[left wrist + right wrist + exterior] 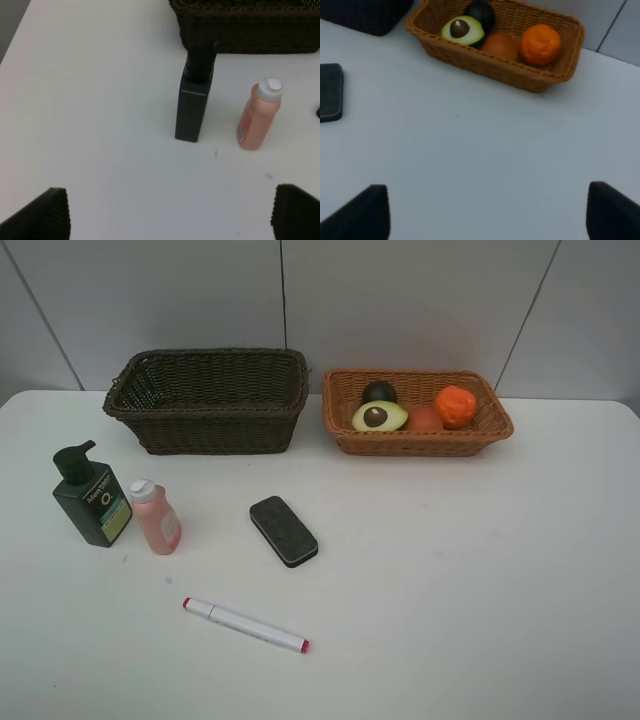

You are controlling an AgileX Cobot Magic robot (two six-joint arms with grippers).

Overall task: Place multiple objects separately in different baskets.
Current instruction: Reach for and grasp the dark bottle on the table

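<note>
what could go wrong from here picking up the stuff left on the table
1. The pump bottle and pink bottle stand upright close together; reaching for one may knock the other over.
2. The marker lies flat, thin and round, so it may roll or slip when grasped.

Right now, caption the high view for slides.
Fruits in the tan basket; pump bottle, pink bottle, eraser and marker outside the dark basket.

The left hand point(167, 215) hung aloft, angled downward, its two dark ribbed fingers point(37, 215) spread wide and gripping nothing. The right hand point(487, 212) hung the same way, its dark fingers point(612, 210) wide apart and empty
</note>
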